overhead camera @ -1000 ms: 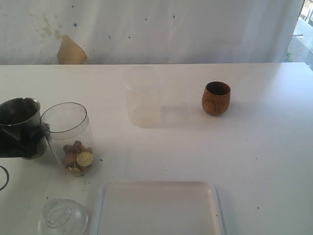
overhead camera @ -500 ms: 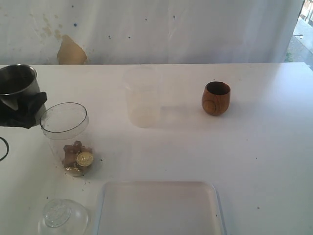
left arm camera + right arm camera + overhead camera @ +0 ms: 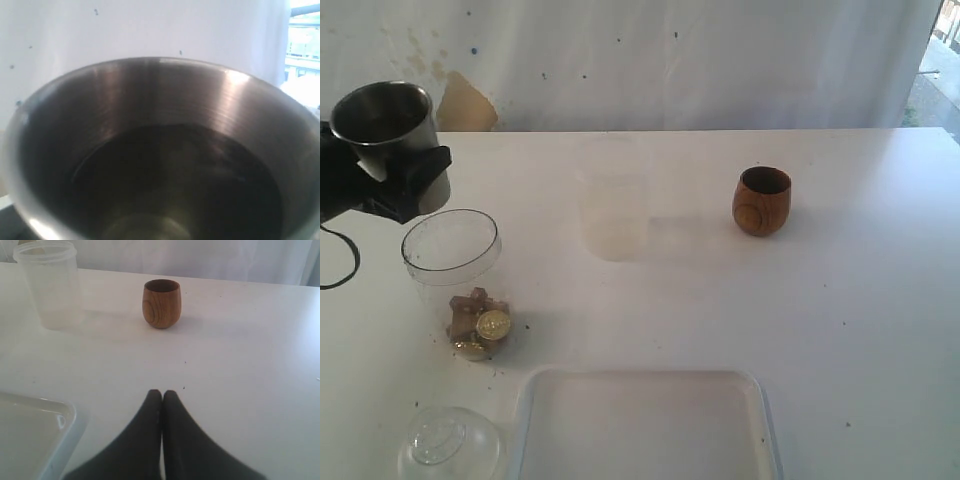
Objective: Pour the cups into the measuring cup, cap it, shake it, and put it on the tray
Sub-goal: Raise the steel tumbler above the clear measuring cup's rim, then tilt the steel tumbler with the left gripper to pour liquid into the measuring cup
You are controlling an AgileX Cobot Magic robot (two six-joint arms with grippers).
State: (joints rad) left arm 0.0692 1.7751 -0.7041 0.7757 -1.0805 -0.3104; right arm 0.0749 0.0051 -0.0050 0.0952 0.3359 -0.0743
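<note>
At far left, the left end effector (image 3: 400, 180) clasps the steel tumbler (image 3: 388, 120) about its body and holds it upright, clear of the white worktop (image 3: 860, 330) and up beside the open measuring cup (image 3: 451, 262). That clear jar stands on the worktop with a few small pieces (image 3: 480, 325), brown and gold, lying at its bottom. Its domed clear lid (image 3: 448, 443) rests apart at the near edge, just beside the tray (image 3: 645, 378), which is bare. Farther along stand a frosted cup (image 3: 611, 200) and then the wooden cup (image 3: 762, 200), both upright and untouched. The right end effector (image 3: 161, 397) waits low over the worktop near a corner of the tray, pinched together and holding nothing.

We judge the tumbler's pour to be the step in hand. The wrist view into the tumbler (image 3: 160, 150) is too dark for us to tell whether anything is inside. The next move calls for carrying its rim over the jar's mouth and tipping it without knocking the light jar.

We count two task cups, one measuring cup, one lid, one tray and one frosted cup.
</note>
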